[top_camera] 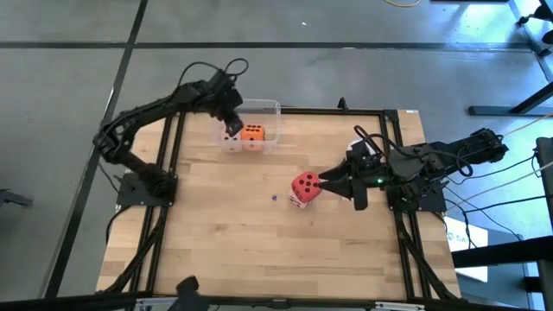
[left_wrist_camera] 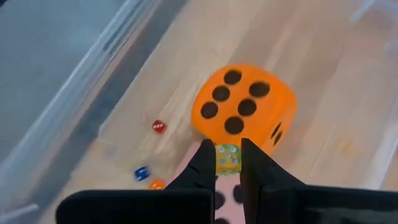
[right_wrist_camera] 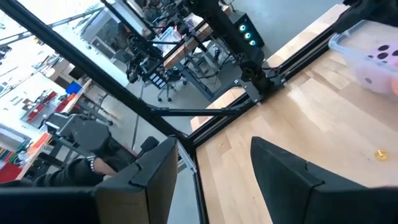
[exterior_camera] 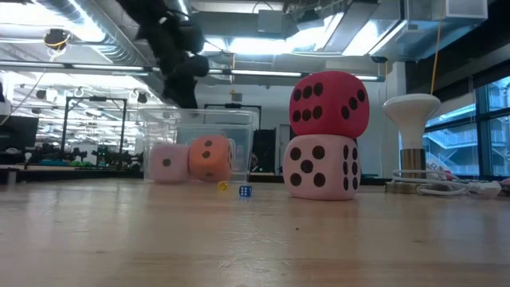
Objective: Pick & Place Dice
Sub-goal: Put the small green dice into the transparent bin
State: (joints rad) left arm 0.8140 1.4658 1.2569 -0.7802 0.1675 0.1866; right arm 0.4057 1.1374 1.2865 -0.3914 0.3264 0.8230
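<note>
A clear tub [top_camera: 270, 107] at the table's far side holds an orange die [left_wrist_camera: 242, 106] and a pink die [exterior_camera: 169, 163], both resting on its floor. My left gripper [left_wrist_camera: 227, 149] hangs over the tub [left_wrist_camera: 93, 74], shut on a tiny yellow-green die [left_wrist_camera: 227, 160]. Mid-table, a red die [exterior_camera: 328, 104] sits on top of a pale pink die [exterior_camera: 323, 167]. My right gripper [right_wrist_camera: 212, 143] stands open and empty, high beside that stack [top_camera: 304, 183]. My left gripper pinches the tiny yellow-green die by two opposite faces [left_wrist_camera: 219, 160] between its two fingertips. The fingers slant down from above into the tub. The die hangs clear, just over the pink die [left_wrist_camera: 225, 194] and beside the orange one.
Tiny red [left_wrist_camera: 158, 126], blue [left_wrist_camera: 142, 173] and orange [left_wrist_camera: 155, 184] dice lie on the tub's floor. More tiny dice, yellow [exterior_camera: 222, 186] and blue [exterior_camera: 245, 191], lie on the wood between tub and stack. A black frame [top_camera: 168, 173] borders the table.
</note>
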